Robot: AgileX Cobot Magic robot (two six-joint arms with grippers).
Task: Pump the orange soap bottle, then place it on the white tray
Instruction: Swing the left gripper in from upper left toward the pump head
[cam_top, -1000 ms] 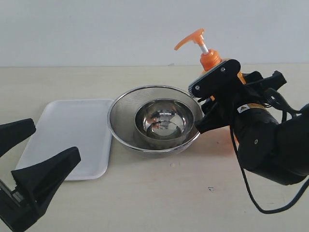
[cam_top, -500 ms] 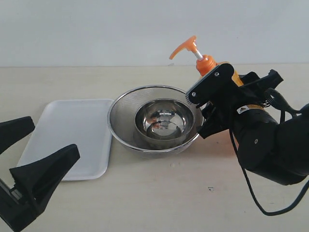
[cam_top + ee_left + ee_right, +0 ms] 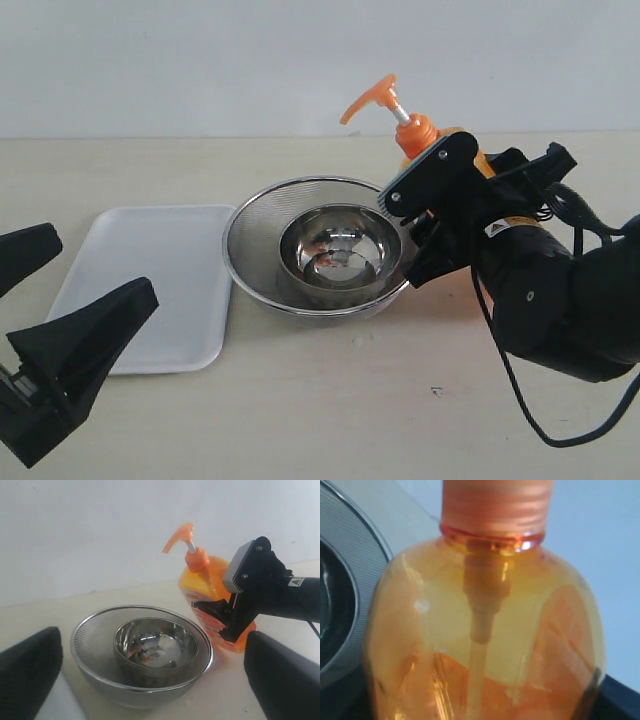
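**Bottle gripped, strainer in the way**

The tall translucent orange soap bottle is seen tilted just beside the round metal mesh strainer, clamped round its body by the right gripper. The flat white tray lies on the strainer's opposite side, where the left gripper is held spread and empty. If the bottle is carried low, the strainer's rim could be clipped, and the slick plastic might be let slip.

A round metal mesh strainer sits upright on the pale tabletop. A polished steel bowl rests inside it, roughly centred. A plain light wall stands behind.
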